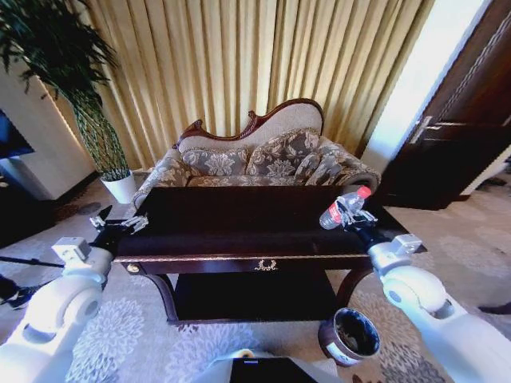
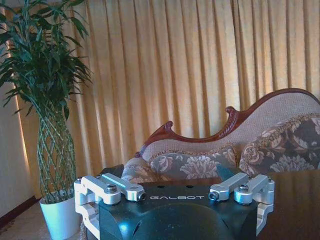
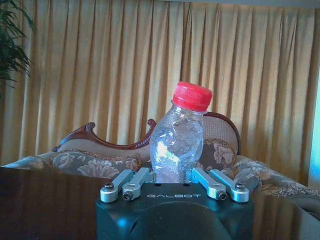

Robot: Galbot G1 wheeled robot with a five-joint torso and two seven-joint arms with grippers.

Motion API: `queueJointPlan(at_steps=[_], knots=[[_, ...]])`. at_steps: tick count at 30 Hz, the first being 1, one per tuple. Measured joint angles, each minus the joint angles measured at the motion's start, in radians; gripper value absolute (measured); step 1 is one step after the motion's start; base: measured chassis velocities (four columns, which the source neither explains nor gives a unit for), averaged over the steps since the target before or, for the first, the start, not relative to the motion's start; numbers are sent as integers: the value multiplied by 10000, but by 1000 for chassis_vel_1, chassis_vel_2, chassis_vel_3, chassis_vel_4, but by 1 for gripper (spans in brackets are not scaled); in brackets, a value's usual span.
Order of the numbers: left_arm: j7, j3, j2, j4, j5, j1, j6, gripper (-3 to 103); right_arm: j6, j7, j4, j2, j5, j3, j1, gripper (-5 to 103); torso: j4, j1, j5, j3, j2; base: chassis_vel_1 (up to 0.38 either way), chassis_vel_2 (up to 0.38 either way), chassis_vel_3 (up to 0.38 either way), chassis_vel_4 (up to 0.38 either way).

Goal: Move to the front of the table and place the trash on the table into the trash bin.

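Jaws of the right gripper (image 3: pixel 172 186) were closed around the middle of the bottle (image 3: pixel 178 137), the one piece of trash in evidence, which stood upright between them with its red cap uppermost. The head view placed this grasp at the right end of the table (image 1: pixel 239 239), the bottle (image 1: pixel 344 208) held above the dark top, clear of the surface. A mid-body grip of this kind would presumably keep the bottle steady for carrying.

Jaws of the left gripper (image 2: pixel 175 194) stood wide apart and held nothing; that gripper (image 1: pixel 120 224) hovered at the table's left end, evidently waiting.

The trash bin (image 1: pixel 350 337) stood on the carpet off the table's front right corner, below the right arm, its black liner open upward. Judged from this, the bottle was secured but not yet deposited. No paper or wrapper scraps could be made out on the glossy top.
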Motion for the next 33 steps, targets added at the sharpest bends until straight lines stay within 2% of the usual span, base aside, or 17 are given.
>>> queueJointPlan(at_steps=[7, 23, 33], knots=[[65, -25, -39, -139, 59, 267, -128, 100, -18, 67, 274, 450, -380, -49, -329, 24, -2, -6, 1, -3, 2, 133, -136, -137, 148], [264, 165, -125, -292, 293, 378, -202, 100, 24, 77, 544, 595, -411, 647, -1047, 24, -2, 0, 0, 0, 0, 96, -95, -93, 86], [253, 299, -222, -330, 424, 367, -219, 100, 192, 414, -746, 888, -754, 208, -944, 24, 2, -5, 2, -2, 2, 56, -53, -50, 60]])
